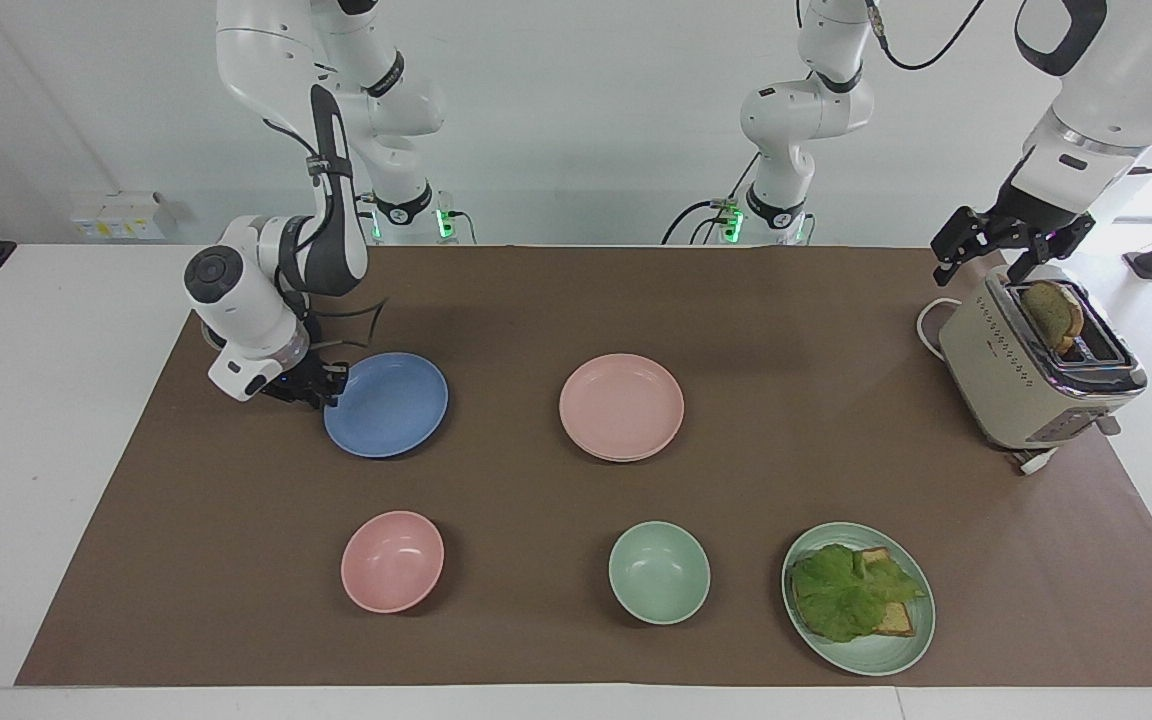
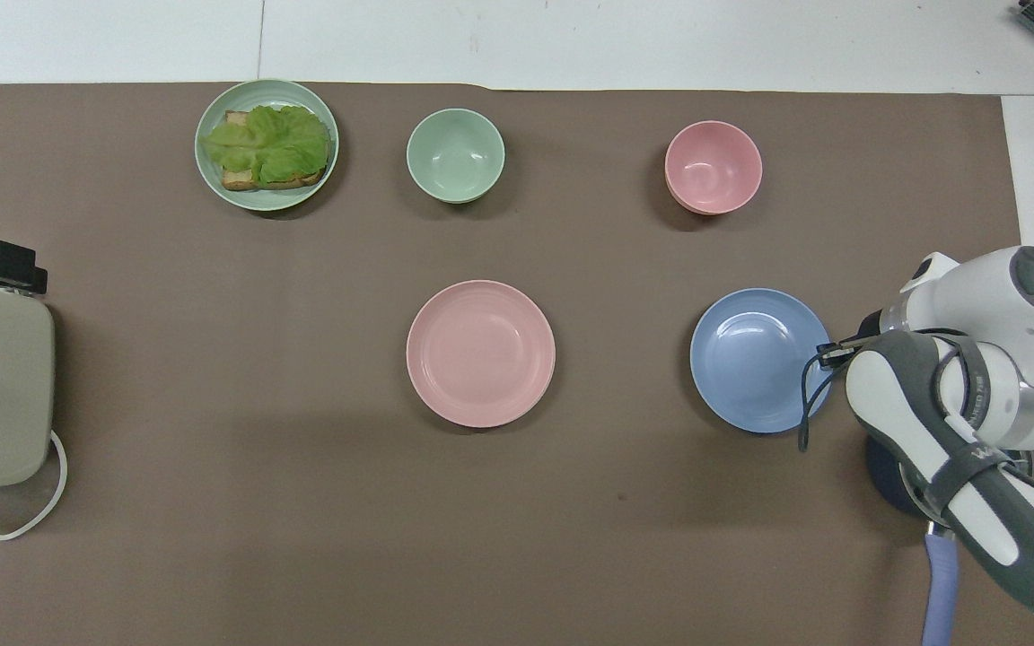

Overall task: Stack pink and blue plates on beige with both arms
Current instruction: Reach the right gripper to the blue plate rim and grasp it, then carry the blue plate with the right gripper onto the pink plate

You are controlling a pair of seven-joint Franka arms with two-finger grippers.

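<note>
Right pincer (image 1: 328,383) clamping rim of round matte cornflower-blue plate (image 1: 386,404) at right arm's end of table. Round pale-pink plate (image 1: 621,406) lying beside it toward left arm (beige seemingly beneath). Left pincer (image 1: 979,247) gaping, waiting over toaster (image 1: 1031,375).

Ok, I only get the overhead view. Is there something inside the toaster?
Observer: Yes, a slice of bread stands in one slot of the toaster.
Operator: And what's that black thing by it?
Observer: That is the left end effector. It is open, holds nothing and hangs above the toaster.
Operator: Is the other one really touching the blue plate?
Observer: Yes. The right end effector is down low, shut on the rim of the blue plate.
</note>
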